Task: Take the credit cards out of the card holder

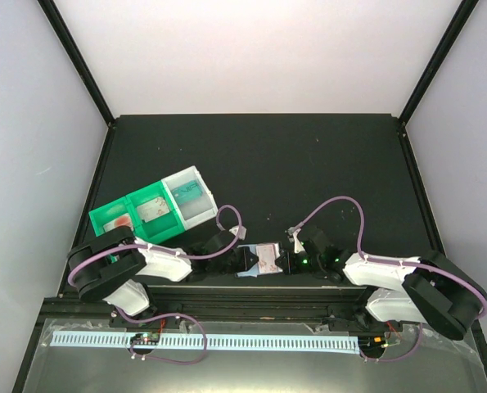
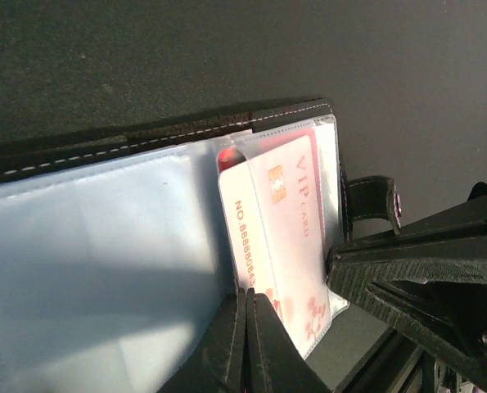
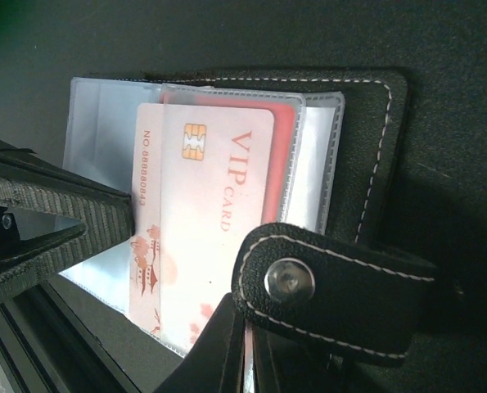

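Card holder (image 1: 263, 260) lies open at the table (image 1: 251, 155)'s near edge, between my arms. Left gripper (image 2: 245, 327) pinches it as anchor; right gripper (image 3: 245, 348) is narrowed at the whitish credit card (image 3: 198, 205), though I cannot tell its hold.

"VIP CARD" on whitish card (image 3: 202, 221)
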{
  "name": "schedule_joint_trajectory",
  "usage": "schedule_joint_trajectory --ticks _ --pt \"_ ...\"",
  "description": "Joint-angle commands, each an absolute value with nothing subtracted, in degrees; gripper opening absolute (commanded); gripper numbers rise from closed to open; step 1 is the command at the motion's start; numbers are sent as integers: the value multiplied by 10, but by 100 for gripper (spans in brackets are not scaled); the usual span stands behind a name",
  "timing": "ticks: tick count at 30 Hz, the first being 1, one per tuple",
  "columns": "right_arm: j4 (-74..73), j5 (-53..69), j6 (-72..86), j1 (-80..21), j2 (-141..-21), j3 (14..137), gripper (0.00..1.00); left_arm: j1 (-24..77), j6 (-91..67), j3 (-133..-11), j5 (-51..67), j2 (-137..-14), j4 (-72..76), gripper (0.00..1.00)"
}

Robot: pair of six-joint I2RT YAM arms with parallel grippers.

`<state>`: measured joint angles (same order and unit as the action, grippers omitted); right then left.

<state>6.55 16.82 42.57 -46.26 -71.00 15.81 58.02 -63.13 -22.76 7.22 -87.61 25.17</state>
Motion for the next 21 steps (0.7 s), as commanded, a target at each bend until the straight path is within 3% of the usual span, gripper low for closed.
schedule_joint_trajectory --ticks 1,14,21 --pt "45 150 428 -464 -721 151 4 570 -633 -211 75 -848 268 2" --pt "47 152 430 -465 -715 151 4 563 -634 -201 81 -837 276 2" --pt "38 158 432 -465 -706 159 4 562 -635 -202 67 -831 247 18"
